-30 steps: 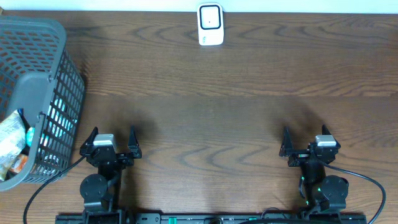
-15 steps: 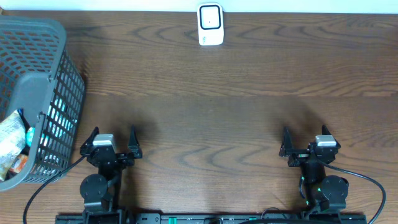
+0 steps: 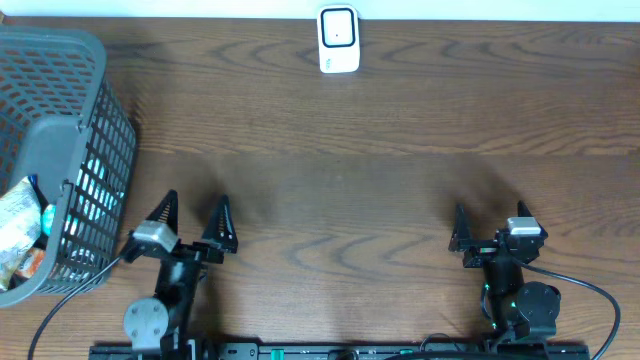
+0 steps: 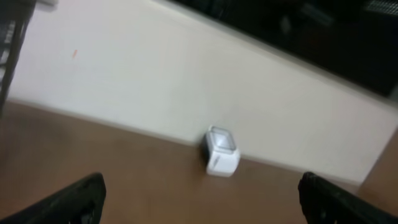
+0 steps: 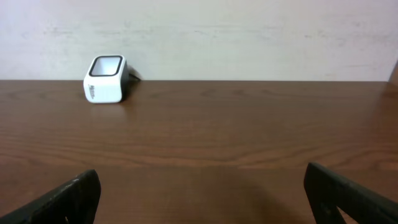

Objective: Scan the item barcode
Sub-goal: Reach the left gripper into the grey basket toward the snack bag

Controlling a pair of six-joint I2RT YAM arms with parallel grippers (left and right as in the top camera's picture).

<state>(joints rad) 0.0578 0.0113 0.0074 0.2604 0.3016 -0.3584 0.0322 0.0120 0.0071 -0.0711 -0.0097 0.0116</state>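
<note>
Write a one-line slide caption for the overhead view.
Open left end effector and open right end effector face a white scanner across the wooden table; a grey basket holds items at left.

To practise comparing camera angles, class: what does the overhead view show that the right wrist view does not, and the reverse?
Only the overhead view shows the basket at the left edge of the table, with packets inside, and the left gripper, open. Only the right wrist view shows the scanner from the side and the face of the pale wall rising behind it. Both show the white scanner, the wooden table and the right gripper, open and empty.
</note>
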